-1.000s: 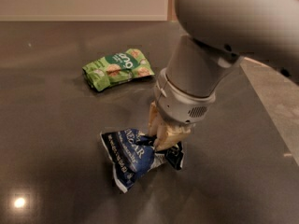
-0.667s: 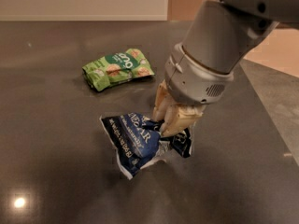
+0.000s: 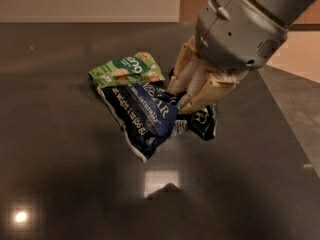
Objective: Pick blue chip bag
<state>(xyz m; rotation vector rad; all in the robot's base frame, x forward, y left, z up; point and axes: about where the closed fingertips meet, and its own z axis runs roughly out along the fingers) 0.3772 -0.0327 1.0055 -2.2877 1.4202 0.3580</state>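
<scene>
Lifted since the earlier frame, the blue chip bag point(image 3: 145, 116) hangs above the tabletop point(image 3: 60, 184) – hand point(image 3: 182, 101) clamped on its right edge, green bag point(image 3: 125, 70) behind. Pick appears nearly complete.

Likely a kitchen (dark polished countertop point(image 3: 60, 184) beneath the hand point(image 3: 180, 100)).

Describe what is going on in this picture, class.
A robot arm's gripper is shut on the blue bag, pinching one crumpled end. The bag hangs tilted and appears lifted off the dark table, with a shadow below it. The green bag lies on the table behind it, partly covered in this view and not touched by the gripper.
</scene>
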